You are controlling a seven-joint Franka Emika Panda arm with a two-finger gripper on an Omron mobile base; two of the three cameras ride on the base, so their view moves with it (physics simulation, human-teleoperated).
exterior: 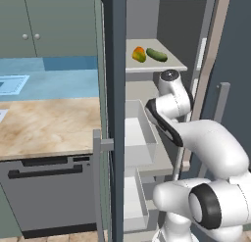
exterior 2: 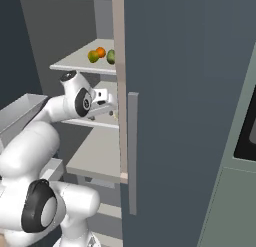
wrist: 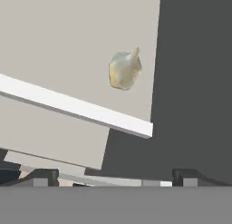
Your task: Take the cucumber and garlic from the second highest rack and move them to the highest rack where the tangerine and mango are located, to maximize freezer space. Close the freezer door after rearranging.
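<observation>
the gripper (wrist: 113, 175) has its fingers spread wide, holding nothing, just short of the second highest rack (wrist: 54, 60). further in on that shelf sits the garlic (wrist: 124, 70), likely light, firm and papery-skinned, best pinched across its fat middle. above, the cucumber (exterior: 157, 55) lies beside the mango (exterior: 139, 54).

Garlic (wrist: 124, 70) sits alone on the second highest rack (wrist: 68, 51), bare plate on every side of it, so the approach from the rack's front lip is unobstructed. Highest rack (exterior: 169, 67) directly above caps vertical room. Freezer door (exterior 2: 185, 116) stands open right beside the rack's edge, limiting sideways swing there.
</observation>
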